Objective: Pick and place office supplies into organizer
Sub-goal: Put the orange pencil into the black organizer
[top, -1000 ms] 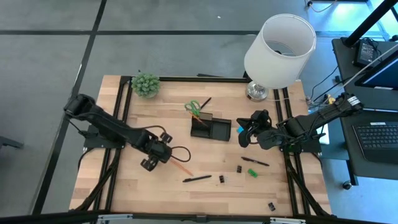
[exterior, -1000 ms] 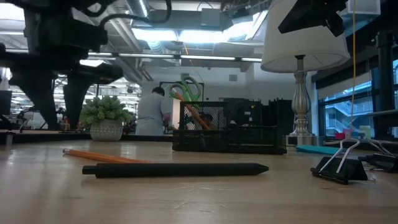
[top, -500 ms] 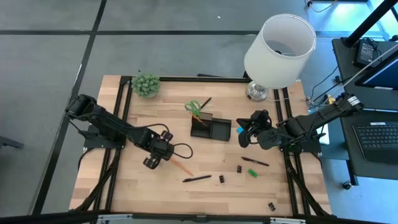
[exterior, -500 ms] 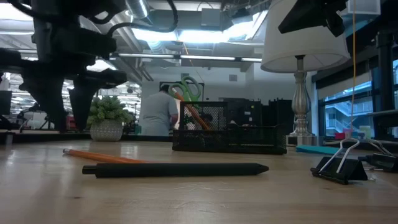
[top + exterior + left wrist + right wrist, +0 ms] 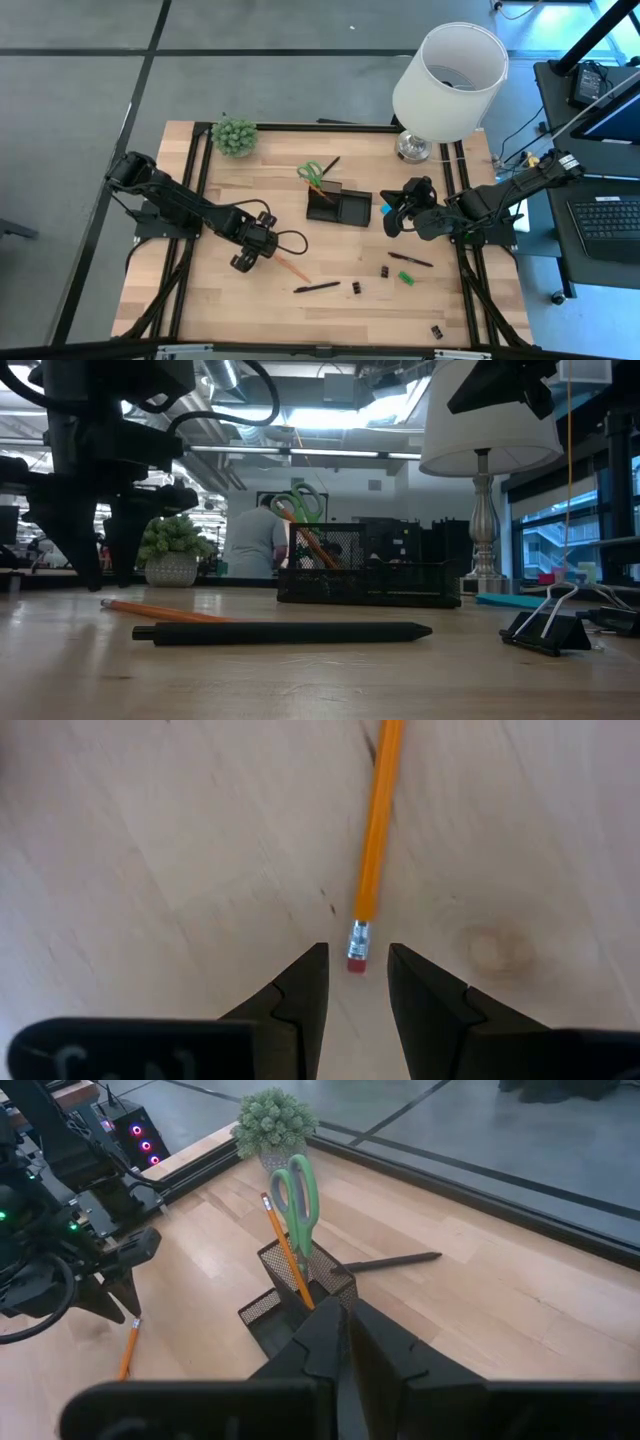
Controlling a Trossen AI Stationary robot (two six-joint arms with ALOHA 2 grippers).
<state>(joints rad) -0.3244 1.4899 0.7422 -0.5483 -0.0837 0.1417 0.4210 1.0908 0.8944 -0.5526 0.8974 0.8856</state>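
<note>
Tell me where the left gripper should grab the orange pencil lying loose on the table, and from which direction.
Grip the loose orange pencil across its thin shaft, just past the eraser end, coming straight down from above. It lies flat on the table, so only a top approach fits. The left gripper is open with the eraser between its fingertips; a hold nearer the middle would probably balance better.
</note>
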